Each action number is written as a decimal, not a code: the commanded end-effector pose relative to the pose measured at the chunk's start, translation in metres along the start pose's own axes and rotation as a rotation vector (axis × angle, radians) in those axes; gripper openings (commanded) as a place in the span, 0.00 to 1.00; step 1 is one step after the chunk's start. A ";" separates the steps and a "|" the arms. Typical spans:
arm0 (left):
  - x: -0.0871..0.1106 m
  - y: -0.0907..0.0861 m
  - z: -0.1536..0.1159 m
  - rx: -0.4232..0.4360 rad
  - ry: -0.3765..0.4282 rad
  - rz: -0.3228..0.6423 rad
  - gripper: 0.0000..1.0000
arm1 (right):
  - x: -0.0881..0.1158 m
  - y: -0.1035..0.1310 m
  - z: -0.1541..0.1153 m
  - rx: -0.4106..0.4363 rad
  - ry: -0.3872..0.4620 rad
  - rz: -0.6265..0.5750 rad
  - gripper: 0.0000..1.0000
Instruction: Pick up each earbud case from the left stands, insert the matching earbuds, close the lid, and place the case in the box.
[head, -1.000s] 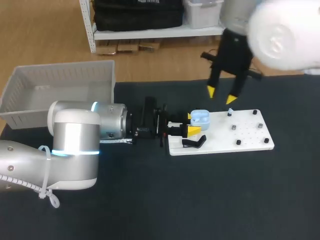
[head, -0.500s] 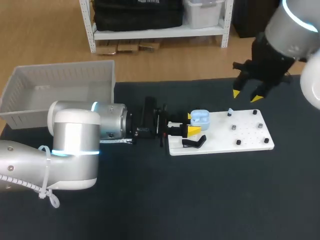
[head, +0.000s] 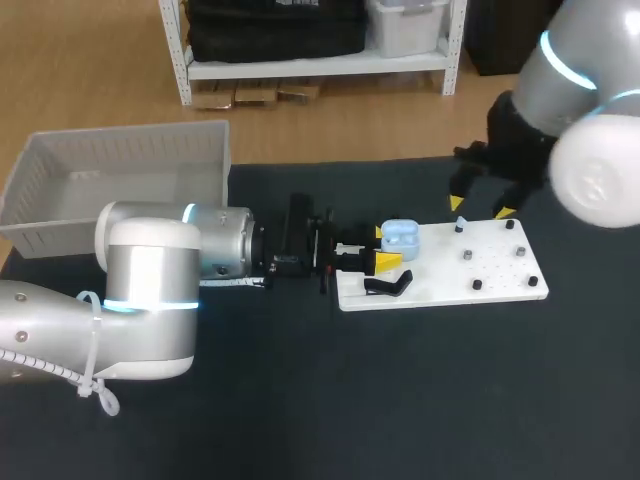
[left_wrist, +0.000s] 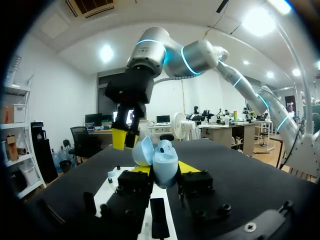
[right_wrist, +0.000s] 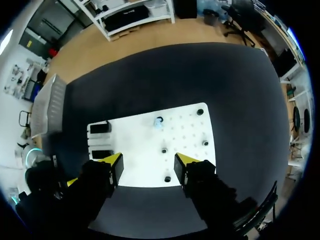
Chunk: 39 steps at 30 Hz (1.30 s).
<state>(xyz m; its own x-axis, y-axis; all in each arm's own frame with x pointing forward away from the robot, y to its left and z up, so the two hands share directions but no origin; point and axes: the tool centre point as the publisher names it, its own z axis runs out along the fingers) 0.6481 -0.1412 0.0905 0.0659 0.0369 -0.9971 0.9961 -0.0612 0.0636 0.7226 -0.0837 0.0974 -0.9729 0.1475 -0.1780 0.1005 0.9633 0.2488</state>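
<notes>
**Partway — one earbud loaded**

At the white board's (head: 450, 278) left end, the left claw (head: 385, 247) pinches the pale blue case (left_wrist: 159, 159), lid open, with one earbud visibly seated. One small blue earbud (right_wrist: 158, 121) stands near the board's far edge. The right claw (head: 481, 207) hangs over that edge, spread wide and holding nothing. Off beyond the board's left end, the grey box (head: 100, 155) shows no case — inserting the other earbud, closing and boxing all remain, I'd judge.

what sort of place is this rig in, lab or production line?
Probably a robot lab test bench, not a line: one dark table, a white peg fixture board with a few stands, and a single grey box.
</notes>
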 end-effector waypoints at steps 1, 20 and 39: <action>0.001 -0.001 0.000 -0.006 -0.003 0.003 0.00 | -0.013 0.007 0.018 0.037 0.012 0.008 0.64; 0.001 -0.001 0.000 -0.006 -0.003 0.003 0.00 | -0.026 -0.011 0.059 0.118 0.035 0.005 0.43; 0.001 -0.001 0.000 -0.006 -0.003 0.003 0.00 | -0.034 -0.015 0.072 0.152 0.036 0.033 0.32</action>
<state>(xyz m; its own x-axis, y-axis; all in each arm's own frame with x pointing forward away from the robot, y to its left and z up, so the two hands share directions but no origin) 0.6481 -0.1413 0.0905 0.0659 0.0369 -0.9971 0.9961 -0.0612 0.0636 0.7671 -0.0875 0.0332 -0.9751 0.1729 -0.1387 0.1585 0.9813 0.1088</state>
